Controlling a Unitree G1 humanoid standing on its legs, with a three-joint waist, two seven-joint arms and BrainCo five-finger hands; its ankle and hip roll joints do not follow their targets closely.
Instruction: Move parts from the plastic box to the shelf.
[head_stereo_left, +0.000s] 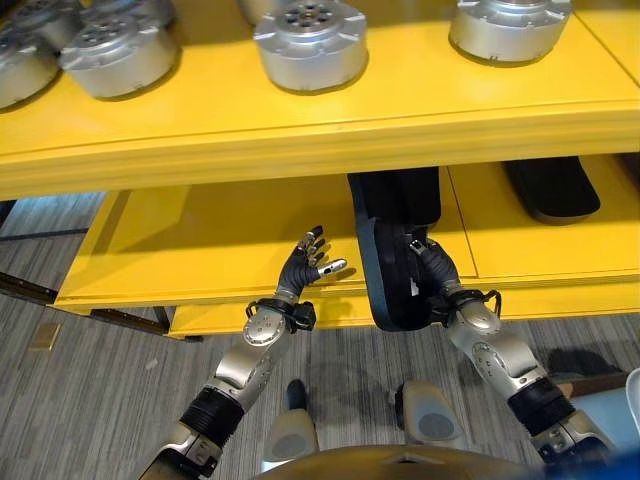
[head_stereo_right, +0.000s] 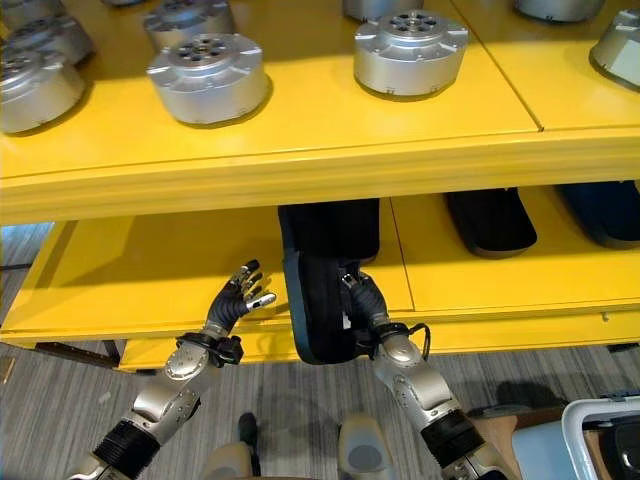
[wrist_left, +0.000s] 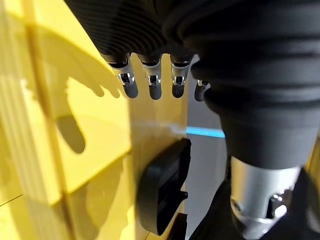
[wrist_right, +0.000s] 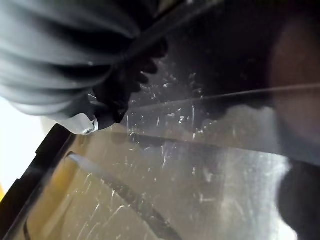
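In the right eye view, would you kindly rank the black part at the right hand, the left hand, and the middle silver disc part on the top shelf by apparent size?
1. Black part, clearly largest.
2. Silver disc part.
3. Left hand, smallest.
Distances from the camera differ, so true sizes stay unsure.

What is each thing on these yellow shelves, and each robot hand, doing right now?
Black part: half on the lower shelf, overhanging its front edge.
Right hand: against the black part, fingers hidden.
Left hand: open, empty.
Silver round parts: upright on the upper shelf.
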